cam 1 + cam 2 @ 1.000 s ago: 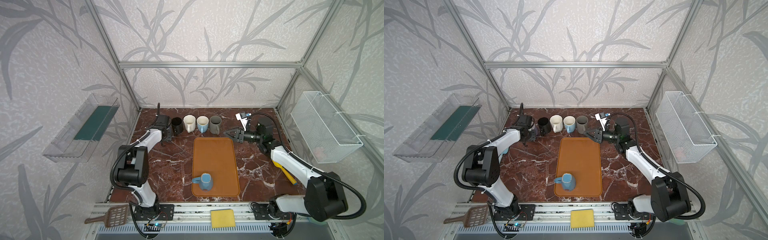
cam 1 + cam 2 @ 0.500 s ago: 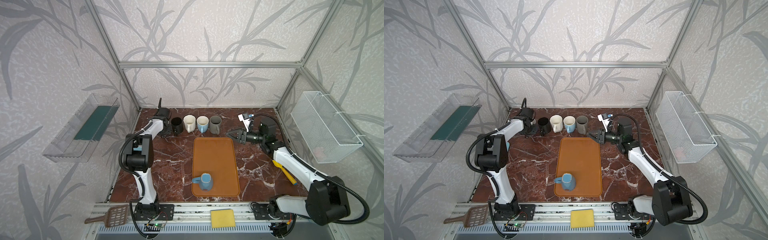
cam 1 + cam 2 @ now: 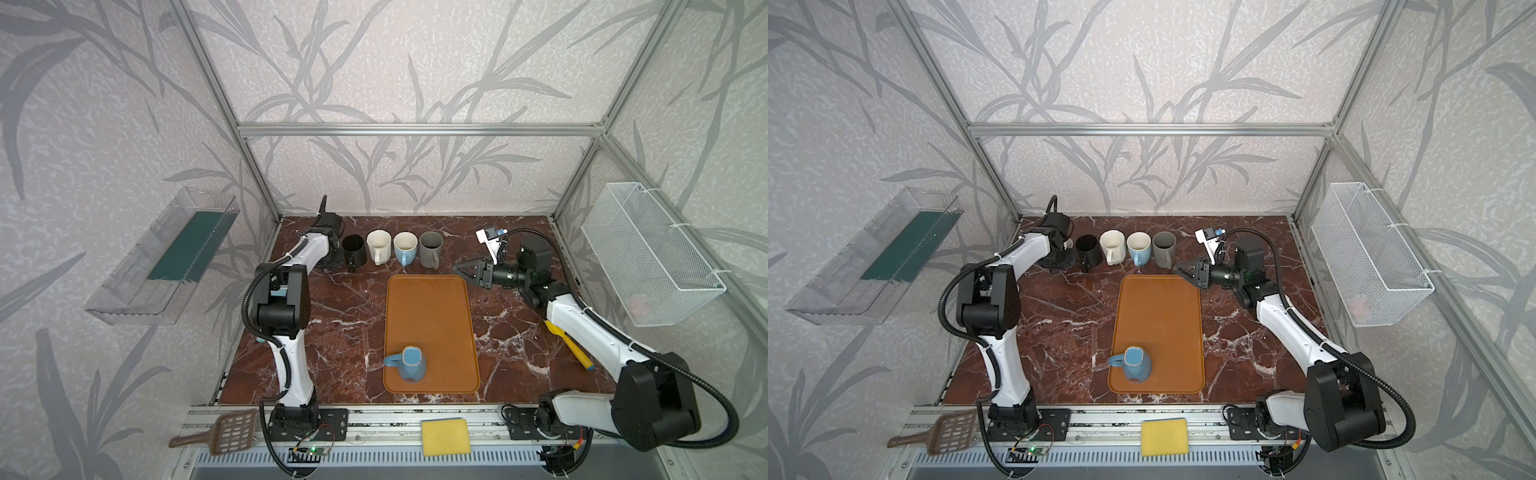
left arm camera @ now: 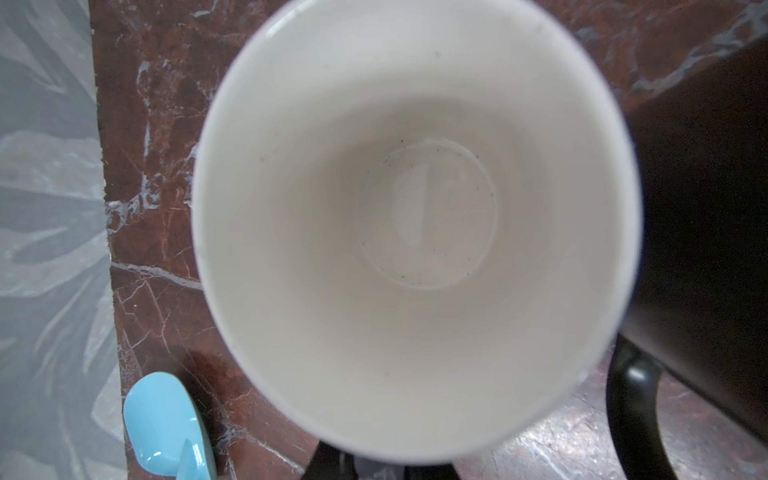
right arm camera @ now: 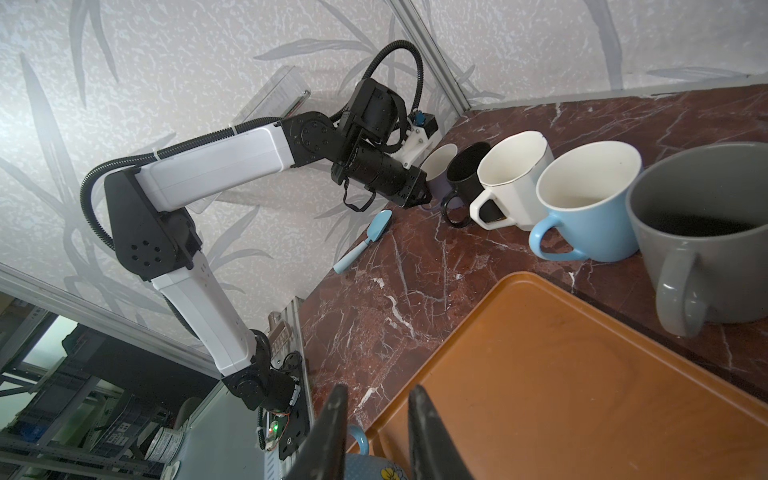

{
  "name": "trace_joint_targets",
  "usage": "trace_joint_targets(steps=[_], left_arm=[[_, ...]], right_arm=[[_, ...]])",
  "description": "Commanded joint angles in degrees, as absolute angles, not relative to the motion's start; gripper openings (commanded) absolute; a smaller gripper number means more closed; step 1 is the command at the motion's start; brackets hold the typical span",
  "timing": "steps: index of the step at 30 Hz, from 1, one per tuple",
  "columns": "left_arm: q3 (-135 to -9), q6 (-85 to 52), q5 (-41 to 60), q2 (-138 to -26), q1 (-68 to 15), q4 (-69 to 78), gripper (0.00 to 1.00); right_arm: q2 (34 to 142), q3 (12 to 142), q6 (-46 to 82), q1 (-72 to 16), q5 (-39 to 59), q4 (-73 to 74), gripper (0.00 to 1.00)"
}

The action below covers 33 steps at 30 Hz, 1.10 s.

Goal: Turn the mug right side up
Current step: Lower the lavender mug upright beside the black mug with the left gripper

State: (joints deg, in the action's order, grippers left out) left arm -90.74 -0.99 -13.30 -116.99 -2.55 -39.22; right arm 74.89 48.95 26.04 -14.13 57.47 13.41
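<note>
Over the last second the left arm's elbow has been swung forward and down, toward the back wall, while the left gripper (image 5: 420, 198) has been kept at the end of the mug row. The right gripper (image 5: 376, 395) has hardly been shifted.

The pale mug (image 4: 415, 208) right against the left gripper is seen standing mouth up on the table. Its turning is therefore judged done, with only a release thought to be left. The left jaws are parted slightly, but whether the mug's handle is pinched cannot be told, since the rim hides them in the left wrist view. Just beside that gripper the black mug (image 5: 467, 166) is found, close against the pale one.

The right gripper's fingers are held slightly apart, with nothing between them. Well apart from both grippers, a blue mug (image 3: 410, 365) is seen base up on the orange tray (image 3: 428, 316), at the end far from the right gripper. It is judged yet to be turned.
</note>
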Motion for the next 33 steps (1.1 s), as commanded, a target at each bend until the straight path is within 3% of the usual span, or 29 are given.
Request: trace_joint_targets(steps=[1, 16, 25, 29, 33], left_arm=[[-93.06, 0.01, -12.91, -118.23, -2.39, -39.92, 0.00], [-96.02, 0.19, -13.00, -120.65, -2.90, -42.12, 0.00], [-96.33, -0.43, -12.26, -119.98, -3.06, -42.29, 0.24], [-96.33, -0.81, -12.66, -119.44, -3.07, -42.21, 0.41], [-96.59, -1.19, -13.14, -118.88, -3.06, -42.55, 0.48]], right_arm=[[73.24, 48.43, 25.31, -13.89, 58.07, 13.27, 0.27], [73.36, 48.25, 25.30, -13.89, 58.01, 13.27, 0.27], [73.00, 47.95, 25.16, -13.89, 57.92, 13.26, 0.27], [72.77, 47.77, 24.53, -13.89, 57.75, 12.40, 0.27], [72.77, 47.81, 24.35, -13.88, 57.66, 12.30, 0.27]])
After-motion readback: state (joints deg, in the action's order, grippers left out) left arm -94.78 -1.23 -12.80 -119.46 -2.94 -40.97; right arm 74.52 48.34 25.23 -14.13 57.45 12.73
